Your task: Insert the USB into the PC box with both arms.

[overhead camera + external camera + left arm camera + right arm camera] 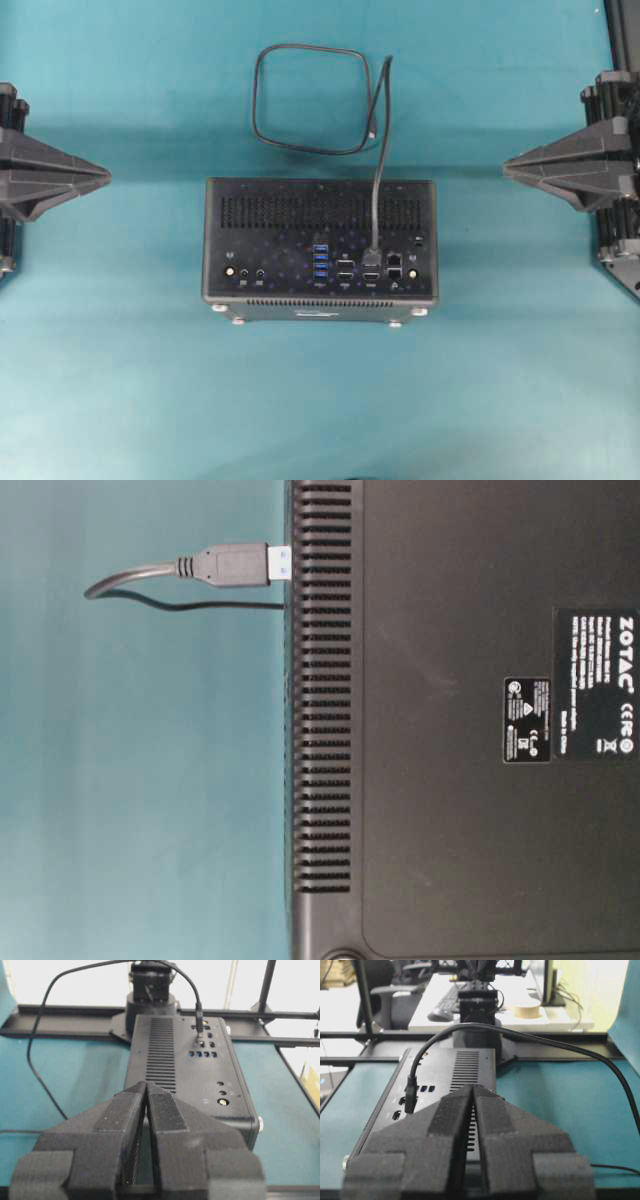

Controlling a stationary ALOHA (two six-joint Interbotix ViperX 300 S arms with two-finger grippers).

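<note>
USB (375,200) cable stands plugged into the port face of the PC box (320,250), its plug rising upright from a socket right of the blue ports, the loop lying on the teal table (120,380) behind. From left: the left gripper (100,176), jaws pressed together and empty, points level at the box's left end; the right gripper (512,167), likewise closed on nothing, faces the opposite end. Both sit well apart from the box, the right one nearer the plug. Only the table-level view shows blue plastic and a sliver of metal between plug body and case, suggesting it may not be fully home.
</note>
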